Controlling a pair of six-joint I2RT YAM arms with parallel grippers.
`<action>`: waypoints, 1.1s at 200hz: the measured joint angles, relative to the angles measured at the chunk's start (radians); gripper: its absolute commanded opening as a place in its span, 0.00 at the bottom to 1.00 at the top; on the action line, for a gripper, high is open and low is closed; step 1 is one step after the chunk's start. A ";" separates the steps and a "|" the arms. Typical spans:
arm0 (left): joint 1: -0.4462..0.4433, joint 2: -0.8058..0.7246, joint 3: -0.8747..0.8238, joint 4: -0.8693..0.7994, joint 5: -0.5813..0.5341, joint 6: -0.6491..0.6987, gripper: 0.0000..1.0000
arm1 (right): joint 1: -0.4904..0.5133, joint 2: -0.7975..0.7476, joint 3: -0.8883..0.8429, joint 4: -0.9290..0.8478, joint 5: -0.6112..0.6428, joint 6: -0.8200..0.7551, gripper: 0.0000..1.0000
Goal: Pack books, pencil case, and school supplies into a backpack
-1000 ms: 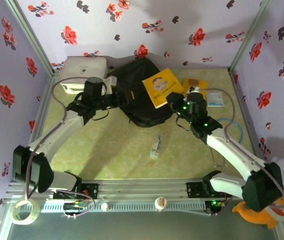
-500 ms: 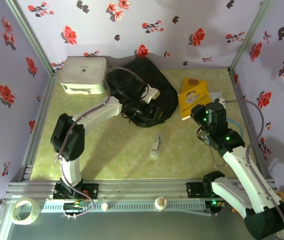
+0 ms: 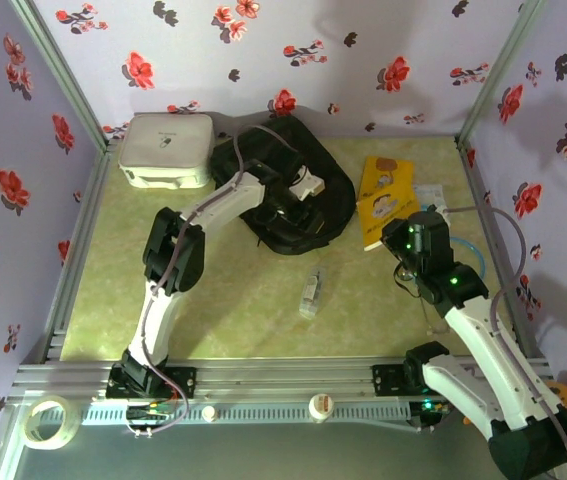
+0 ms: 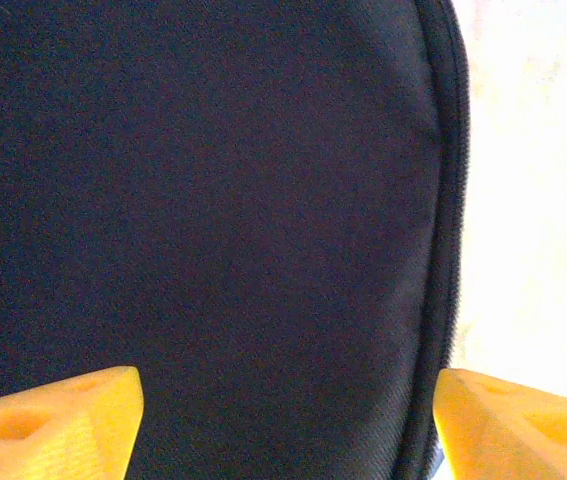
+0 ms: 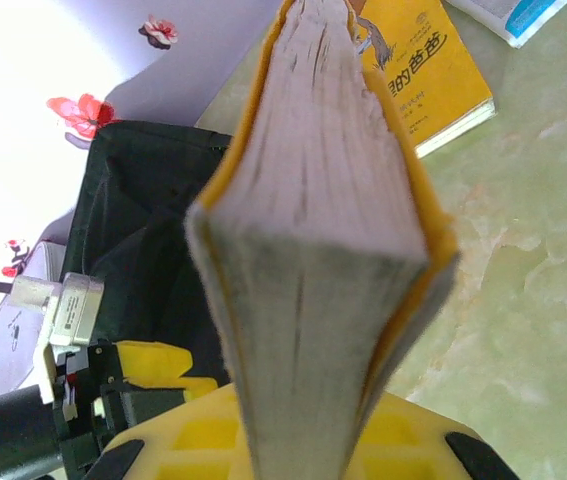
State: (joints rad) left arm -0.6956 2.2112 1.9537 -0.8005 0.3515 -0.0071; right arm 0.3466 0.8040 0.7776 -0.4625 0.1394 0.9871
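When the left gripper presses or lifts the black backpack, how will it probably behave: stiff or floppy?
Probably floppy: the backpack lies slumped and uneven, so it would likely sag when lifted. Its woven fabric looks matte, so the open left gripper should grip it without slipping much. A push may dent it rather than slide it.

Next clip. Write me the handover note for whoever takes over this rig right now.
Left gripper: jaws open, holding nothing, above the black backpack.
Right gripper: shut on a yellow book, held right of the backpack.
Second yellow book lies flat on the table beyond it; a small clear item lies mid-table.
Done: one book picked up.
Left: put it in the backpack, then the rest.
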 measured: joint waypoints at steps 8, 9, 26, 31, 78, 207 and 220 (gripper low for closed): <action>-0.003 0.000 0.002 -0.008 0.006 0.011 0.73 | 0.000 0.000 -0.001 0.000 0.000 0.000 0.00; -0.003 0.000 0.003 -0.009 0.007 0.011 0.73 | 0.000 0.000 -0.001 0.000 0.000 0.000 0.00; -0.013 0.000 0.010 -0.032 0.015 0.028 0.70 | 0.000 0.000 -0.001 0.000 0.000 0.001 0.00; -0.018 0.000 0.015 -0.042 0.015 0.034 0.69 | 0.000 0.000 -0.001 0.000 -0.001 0.002 0.00; -0.070 0.001 0.046 -0.068 -0.017 0.076 0.60 | 0.000 0.000 -0.001 0.000 -0.005 0.012 0.00; -0.090 0.131 0.174 -0.106 -0.117 0.080 0.29 | 0.000 0.000 -0.010 0.000 -0.013 0.044 0.00; -0.088 0.131 0.183 -0.104 -0.123 0.066 0.27 | 0.000 0.000 -0.012 0.000 -0.015 0.045 0.00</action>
State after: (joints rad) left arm -0.7837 2.3425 2.1368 -0.9047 0.2287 0.0586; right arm 0.3466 0.8043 0.7654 -0.4629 0.1242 1.0321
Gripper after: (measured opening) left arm 0.283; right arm 0.130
